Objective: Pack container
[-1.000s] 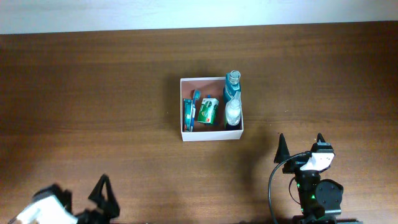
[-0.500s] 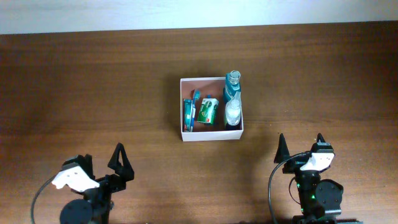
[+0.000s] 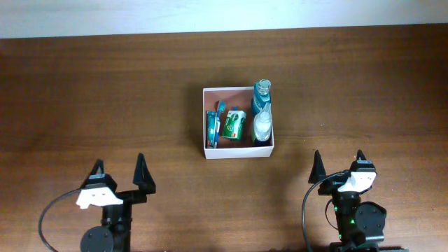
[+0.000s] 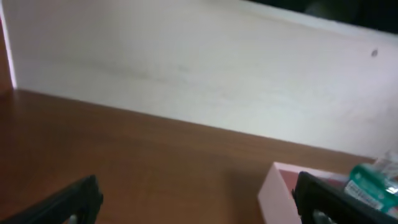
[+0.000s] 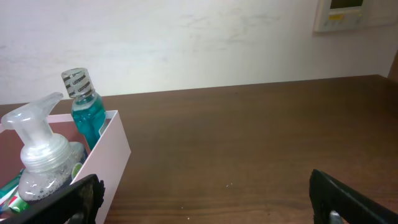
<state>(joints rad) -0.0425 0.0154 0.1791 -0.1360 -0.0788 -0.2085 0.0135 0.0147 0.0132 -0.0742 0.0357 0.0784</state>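
Left gripper [image 3: 120,163] stands open and empty at the near left of the table [image 3: 84,91] in the overhead view, its two dark fingers spread and pointing toward the far edge. A second ago it sat blurred in the near-left corner. Half a second ago it was turned at a slant, and now it is squared up and a little further right. The right gripper [image 3: 338,155] is likewise spread wide with nothing between its fingers, at the near right, unmoved across the frames. The container [image 3: 238,152] sits at mid-table, well apart from both grippers, in the same spot as before. Its contents are unchanged: a teal bottle [image 3: 262,98] and a clear pump bottle [image 3: 262,126] along the right wall, a green tube [image 3: 234,124] in the middle and a teal tube and a blue toothbrush [image 3: 213,127] on the left.

From the left wrist, the left gripper [image 4: 196,186] frames bare wood. One white corner of the container [image 4: 277,186] shows to the right, and a pale wall [image 4: 186,62] lies beyond.

From the right wrist, the right gripper [image 5: 205,186] is parted over bare table. The container [image 5: 109,155] is at the left, with the teal bottle [image 5: 84,112] standing behind the clear pump bottle [image 5: 40,149].
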